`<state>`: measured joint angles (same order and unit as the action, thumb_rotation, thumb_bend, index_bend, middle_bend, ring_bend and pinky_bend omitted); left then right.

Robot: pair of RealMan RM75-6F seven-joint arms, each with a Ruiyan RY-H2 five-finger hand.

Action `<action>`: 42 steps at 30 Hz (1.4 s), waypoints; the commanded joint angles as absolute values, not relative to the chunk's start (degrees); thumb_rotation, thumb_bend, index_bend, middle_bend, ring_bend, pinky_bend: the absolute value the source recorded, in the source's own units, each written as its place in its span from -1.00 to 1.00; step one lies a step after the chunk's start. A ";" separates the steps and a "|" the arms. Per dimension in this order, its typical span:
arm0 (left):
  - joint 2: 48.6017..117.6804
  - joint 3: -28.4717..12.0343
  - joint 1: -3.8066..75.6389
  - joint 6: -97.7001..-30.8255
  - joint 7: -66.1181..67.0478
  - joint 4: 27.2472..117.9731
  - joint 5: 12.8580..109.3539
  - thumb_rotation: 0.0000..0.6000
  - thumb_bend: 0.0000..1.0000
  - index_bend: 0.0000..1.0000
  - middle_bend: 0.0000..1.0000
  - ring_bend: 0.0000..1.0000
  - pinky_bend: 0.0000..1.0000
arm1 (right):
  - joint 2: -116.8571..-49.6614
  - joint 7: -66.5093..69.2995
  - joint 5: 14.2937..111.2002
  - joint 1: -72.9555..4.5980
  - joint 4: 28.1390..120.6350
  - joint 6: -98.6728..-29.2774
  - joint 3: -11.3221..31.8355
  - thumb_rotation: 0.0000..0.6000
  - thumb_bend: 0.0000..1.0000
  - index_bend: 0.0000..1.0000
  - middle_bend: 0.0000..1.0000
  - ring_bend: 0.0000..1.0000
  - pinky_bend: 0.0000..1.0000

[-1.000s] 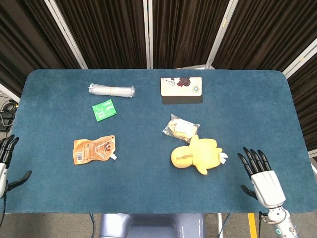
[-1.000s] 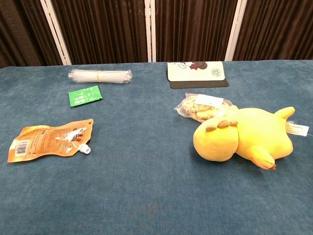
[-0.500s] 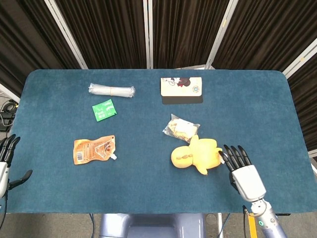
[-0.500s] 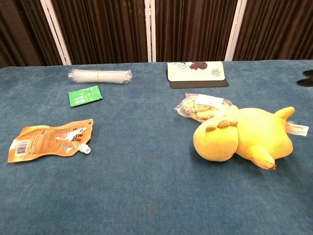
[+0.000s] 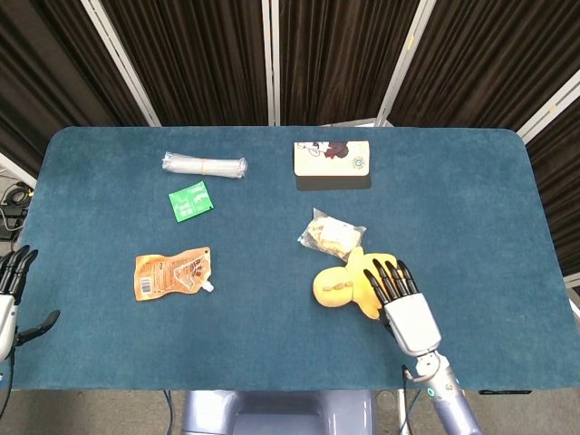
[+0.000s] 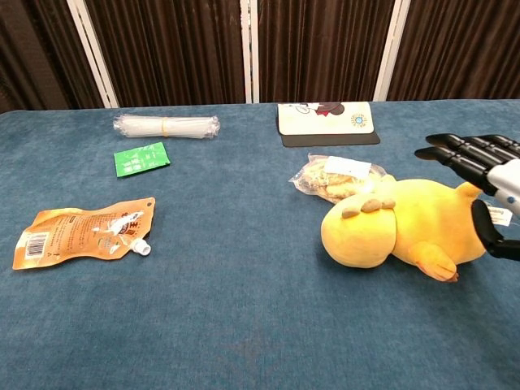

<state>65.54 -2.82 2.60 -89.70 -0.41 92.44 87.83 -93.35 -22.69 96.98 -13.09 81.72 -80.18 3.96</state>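
Now that nearer, right hand (image 5: 405, 304) over plush duck (image 5: 349, 283)

Right hand (image 5: 403, 304): extended forward, fingers (image 6: 455, 152) straight and spread, holding nothing. Left hand (image 5: 11, 294): at the frame's left edge, fingers apart, empty.

Yellow plush duck (image 5: 355, 282) (image 6: 406, 231), lying on its side on the blue table, orange feet toward the near edge

I could read no text: the print on the orange pouch (image 6: 81, 233) and green packet (image 6: 142, 158) was too small.
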 commanded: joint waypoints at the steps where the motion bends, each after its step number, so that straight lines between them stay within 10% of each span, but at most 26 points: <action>1: 65.52 -2.72 2.62 -89.70 -0.41 92.46 88.01 1.00 -0.54 -1.00 -1.00 -1.00 -1.00 | -97.78 -24.50 94.23 -14.04 78.89 -79.68 6.02 1.00 1.00 -1.00 -1.00 -1.00 -1.00; 42: 65.57 -2.25 3.09 -88.44 0.26 92.66 87.79 1.00 -0.54 -1.00 -1.00 -1.00 -1.00 | -114.28 -33.66 83.47 -15.55 60.23 -79.32 8.15 1.00 1.00 -1.00 -1.00 -1.00 -1.00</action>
<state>65.57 -2.25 3.10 -88.42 0.27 92.66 87.79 -114.27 -33.75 83.59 -15.49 60.31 -79.23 8.02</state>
